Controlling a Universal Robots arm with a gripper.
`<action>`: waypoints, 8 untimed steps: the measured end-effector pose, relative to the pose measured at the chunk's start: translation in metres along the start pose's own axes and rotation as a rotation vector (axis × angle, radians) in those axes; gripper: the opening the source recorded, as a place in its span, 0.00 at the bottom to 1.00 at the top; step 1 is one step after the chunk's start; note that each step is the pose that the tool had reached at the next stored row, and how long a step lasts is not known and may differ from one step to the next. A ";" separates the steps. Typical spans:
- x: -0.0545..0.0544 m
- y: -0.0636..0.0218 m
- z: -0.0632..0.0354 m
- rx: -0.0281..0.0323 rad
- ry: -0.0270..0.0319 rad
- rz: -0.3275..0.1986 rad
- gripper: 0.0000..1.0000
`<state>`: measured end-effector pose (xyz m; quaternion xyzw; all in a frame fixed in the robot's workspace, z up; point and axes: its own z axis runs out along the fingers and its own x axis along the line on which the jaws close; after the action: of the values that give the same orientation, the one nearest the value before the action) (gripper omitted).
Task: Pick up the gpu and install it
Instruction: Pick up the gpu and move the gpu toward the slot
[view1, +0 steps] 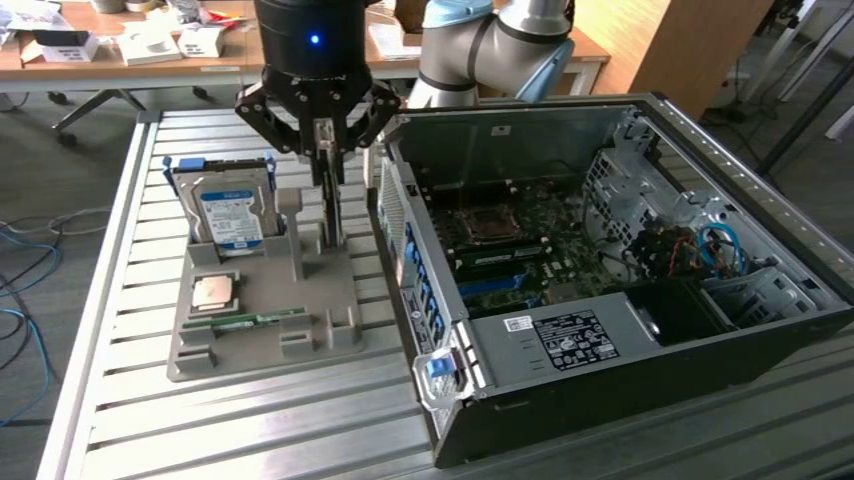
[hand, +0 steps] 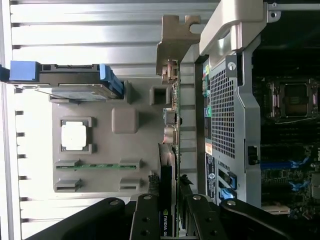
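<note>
Above the grey tray (view1: 267, 350), gripper (view1: 326, 170): I see the jaws partly closed, the fingers (hand: 145, 220) pressing on both faces of the gpu
gpu (hand: 166, 190): upright on its edge, at the tray side nearest the computer case (view1: 561, 400), silver bracket (hand: 175, 37) at one end; I cannot tell if it is lifted from its slot
Tray load: hard drive (view1: 227, 215) standing, processor (view1: 214, 292) lying flat, memory stick (view1: 247, 321) standing on its long edge
Case: open, motherboard (view1: 534, 230) exposed, just beside the tray on the exterior view's right
</note>
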<state>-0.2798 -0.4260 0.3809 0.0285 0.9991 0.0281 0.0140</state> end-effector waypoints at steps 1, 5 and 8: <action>0.000 0.0001 -0.0018 -0.0001 -0.0001 0.000 0.26; 0.000 0.0005 -0.0088 -0.0001 -0.0001 0.000 0.26; 0.000 0.0009 -0.0156 0.0000 0.0000 0.000 0.26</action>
<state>-0.2798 -0.4260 0.3965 0.0284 0.9991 0.0281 0.0140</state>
